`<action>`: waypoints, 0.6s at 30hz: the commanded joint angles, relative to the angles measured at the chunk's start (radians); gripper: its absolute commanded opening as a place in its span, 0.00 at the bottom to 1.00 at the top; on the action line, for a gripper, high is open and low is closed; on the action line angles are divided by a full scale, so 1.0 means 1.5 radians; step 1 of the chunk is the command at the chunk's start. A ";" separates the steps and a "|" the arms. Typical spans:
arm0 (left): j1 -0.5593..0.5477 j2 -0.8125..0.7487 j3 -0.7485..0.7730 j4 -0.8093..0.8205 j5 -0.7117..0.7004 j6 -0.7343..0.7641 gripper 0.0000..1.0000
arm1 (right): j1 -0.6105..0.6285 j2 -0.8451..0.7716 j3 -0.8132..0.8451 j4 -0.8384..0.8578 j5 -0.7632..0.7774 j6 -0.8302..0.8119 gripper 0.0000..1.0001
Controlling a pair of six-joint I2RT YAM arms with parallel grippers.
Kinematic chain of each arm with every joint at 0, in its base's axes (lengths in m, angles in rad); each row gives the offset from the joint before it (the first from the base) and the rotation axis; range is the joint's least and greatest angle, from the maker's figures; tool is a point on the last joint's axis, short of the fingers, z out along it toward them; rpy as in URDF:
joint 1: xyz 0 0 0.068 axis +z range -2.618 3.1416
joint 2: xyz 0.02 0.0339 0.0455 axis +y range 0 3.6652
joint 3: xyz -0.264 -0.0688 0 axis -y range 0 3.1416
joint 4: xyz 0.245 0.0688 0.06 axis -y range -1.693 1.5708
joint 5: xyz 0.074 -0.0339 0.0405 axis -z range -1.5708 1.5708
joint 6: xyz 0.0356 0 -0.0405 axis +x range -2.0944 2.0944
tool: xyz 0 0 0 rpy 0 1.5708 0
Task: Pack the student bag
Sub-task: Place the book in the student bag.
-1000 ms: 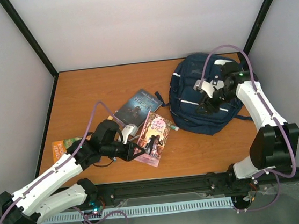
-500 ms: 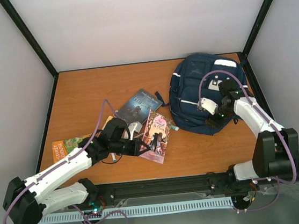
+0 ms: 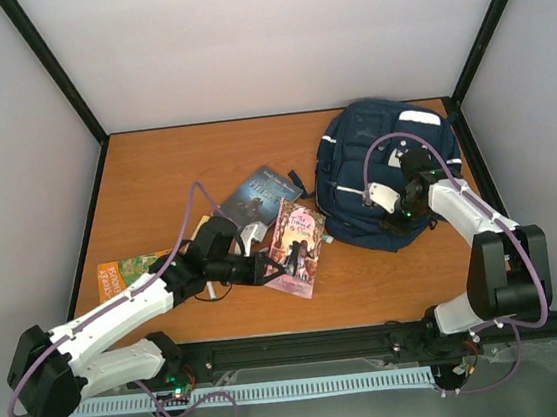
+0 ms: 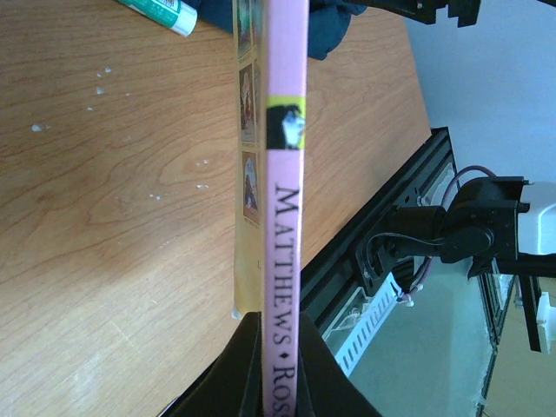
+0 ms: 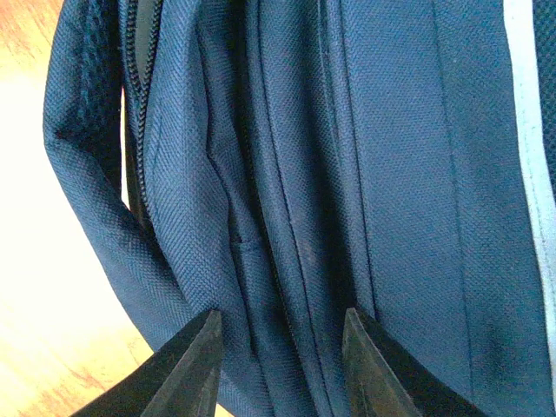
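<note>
1. Table (image 3: 154, 172): wooden top that carries all the items.
2. Student bag (image 3: 352, 150): navy, lying flat at 2 o'clock on the table.
3. Right gripper (image 5: 280, 347): on the bag's 6 o'clock edge, fingers apart astride folds of fabric beside the zip; whether they pinch the fabric cannot be told.
4. Pink book (image 3: 298, 246): near table centre, raised on edge.
5. Left gripper (image 4: 280, 365): fingers clamped on the pink book's spine end.
6. Dark book (image 3: 257, 196): flat, at 11 o'clock from the pink book.
7. Glue stick (image 4: 161, 10): between pink book and bag.

Left gripper (image 3: 268, 268) clasping pink book (image 3: 300, 246), backpack (image 3: 353, 175) — right
</note>
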 commanded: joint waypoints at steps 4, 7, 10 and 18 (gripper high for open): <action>-0.004 0.016 0.006 0.044 0.016 -0.014 0.01 | 0.008 -0.014 -0.001 -0.006 -0.028 -0.015 0.42; -0.004 0.020 0.007 0.051 0.018 -0.013 0.01 | 0.011 -0.020 0.000 -0.022 -0.045 -0.031 0.42; -0.005 0.023 0.005 0.065 0.031 -0.014 0.01 | 0.017 -0.015 -0.005 -0.021 -0.035 -0.037 0.42; -0.005 0.048 0.004 0.080 0.047 -0.013 0.01 | 0.024 0.021 -0.014 0.029 0.012 -0.005 0.32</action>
